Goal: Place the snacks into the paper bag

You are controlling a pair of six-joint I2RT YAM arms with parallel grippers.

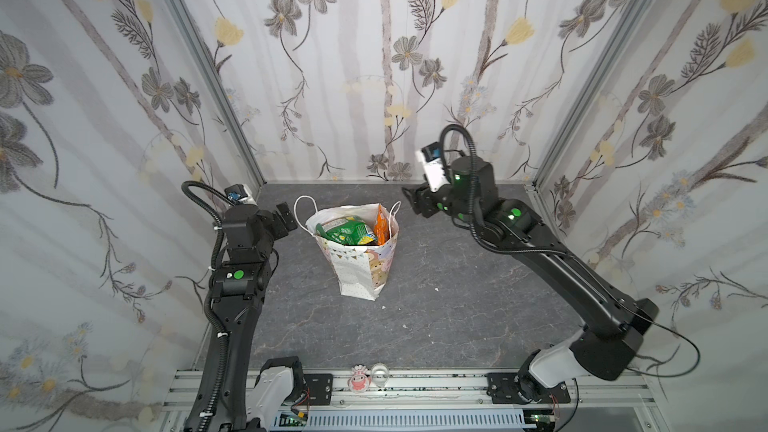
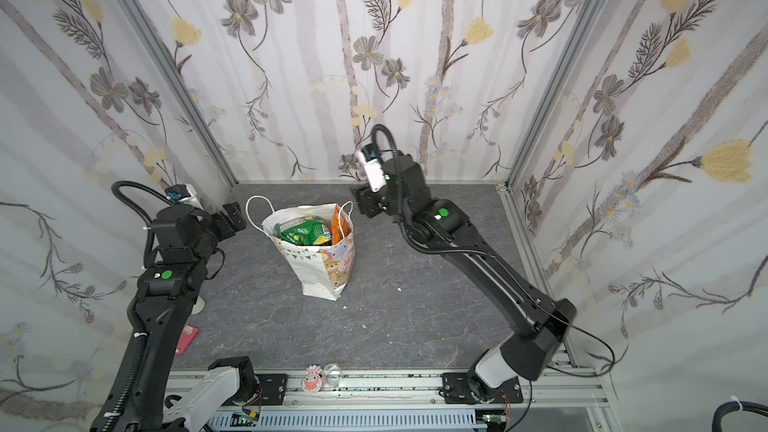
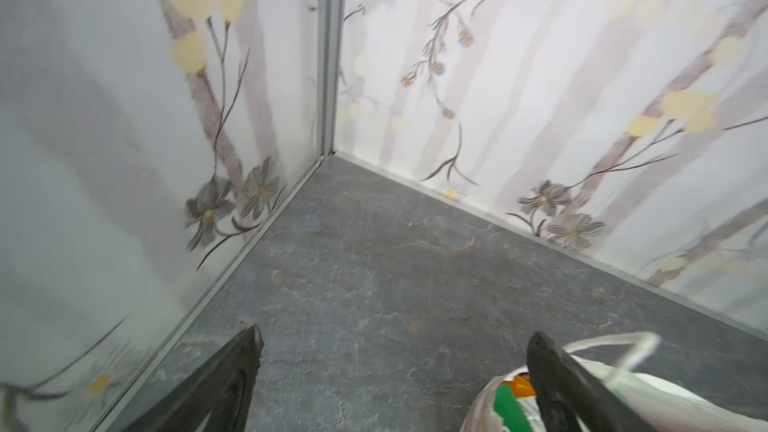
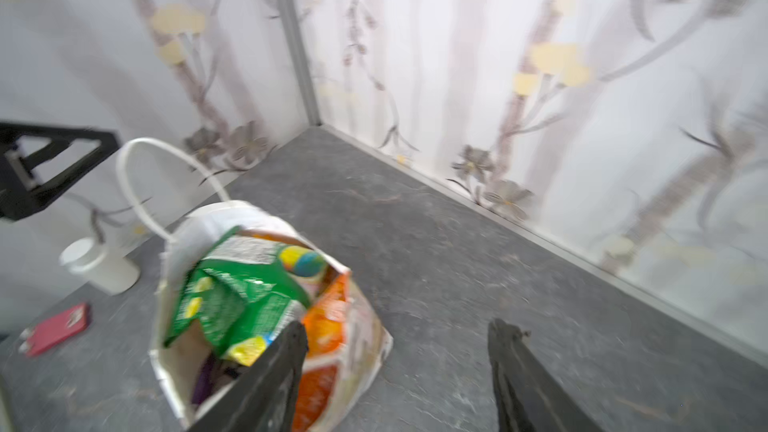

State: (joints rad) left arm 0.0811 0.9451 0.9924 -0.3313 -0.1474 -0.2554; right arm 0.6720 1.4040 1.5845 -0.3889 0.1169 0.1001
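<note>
**Bag stands filled, both jaws empty**

The paper bag [image 1: 360, 272] [image 2: 326, 270] stands on the grey worktop [image 1: 436, 309], between the two arms and nearer the back wall. Its mouth is open and a cord handle [image 1: 302, 205] loops up on each side.

The snacks lie inside it. Green packets [image 1: 347, 232] [image 2: 303, 232] [image 4: 237, 297] are on top, an orange packet [image 1: 381, 224] [image 4: 328, 326] stands against the right-hand side, and the right wrist view shows a purple one [image 4: 203, 380] deeper down.

The left jaws are wide apart with nothing between them, just left of the bag's rim. The right jaws are also apart and empty, near the rim on the other side.

A white cup [image 4: 99, 268] and a flat pink thing [image 4: 56, 328] [image 2: 187, 338] sit on the worktop by the left arm [image 1: 237, 284].
</note>
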